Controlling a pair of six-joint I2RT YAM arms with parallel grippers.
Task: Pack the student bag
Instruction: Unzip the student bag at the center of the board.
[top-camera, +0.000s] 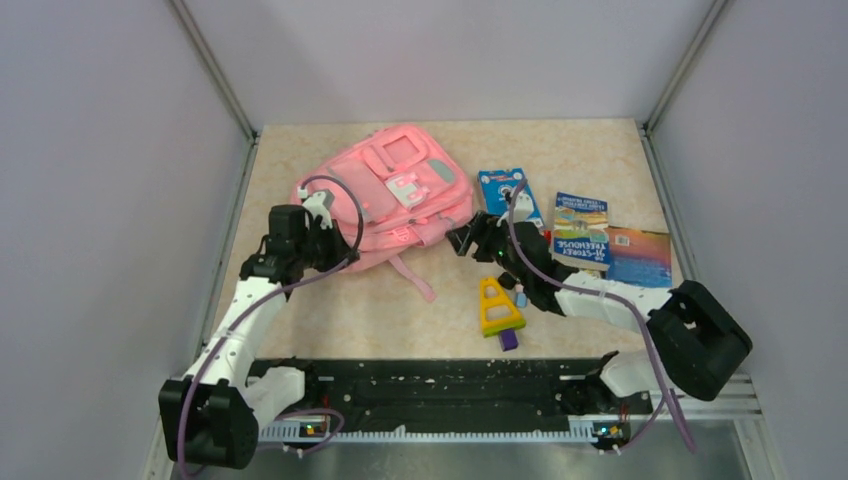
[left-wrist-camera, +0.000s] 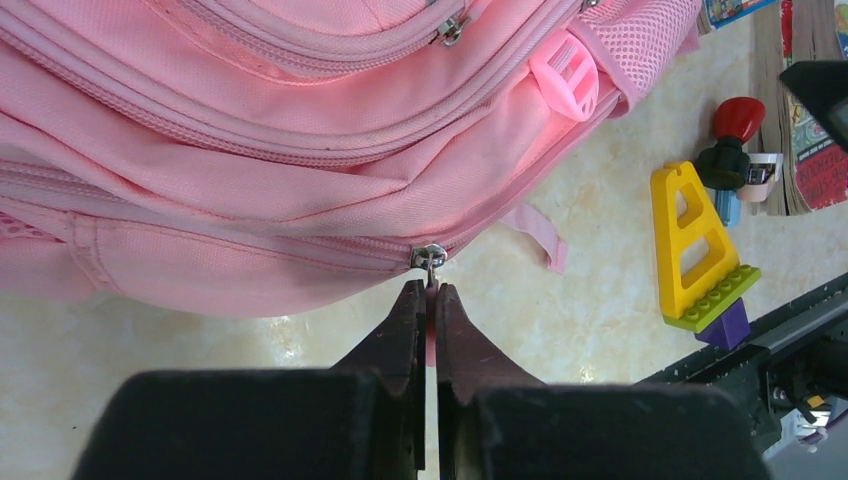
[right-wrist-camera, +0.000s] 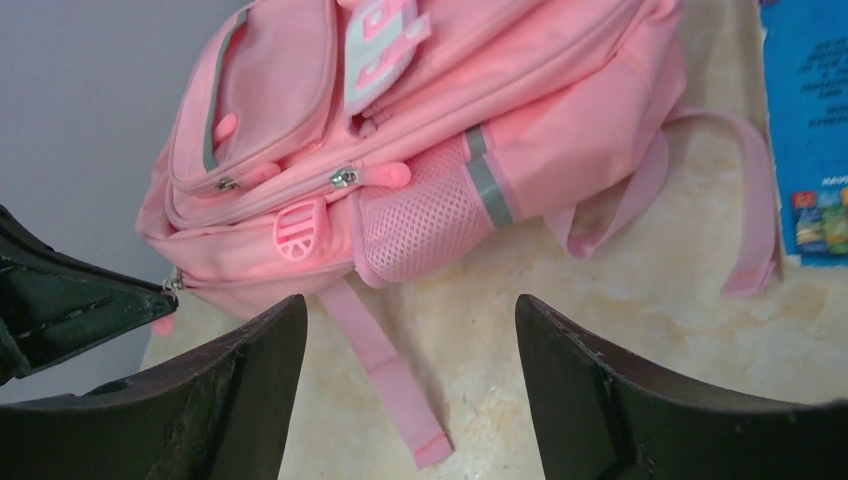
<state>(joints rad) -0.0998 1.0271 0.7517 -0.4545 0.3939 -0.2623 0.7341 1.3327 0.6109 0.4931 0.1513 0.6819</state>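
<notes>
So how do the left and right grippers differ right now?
The left gripper is shut, pinching the zipper pull on the student bag; the right gripper is open and holds nothing. The left one touches the bag; the right one hangs short of its mesh side pocket. Both point at the bag.

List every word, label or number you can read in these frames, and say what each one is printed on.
"STOREY TREEHOUSE": on the cover of the book, seen upside down from the top camera; the smaller lines around it are too blurred to read.
Blue card: the print is too small to read.
Second book: the print is too small to read.
Student bag: its white-pink patch shows no readable letters.
</notes>
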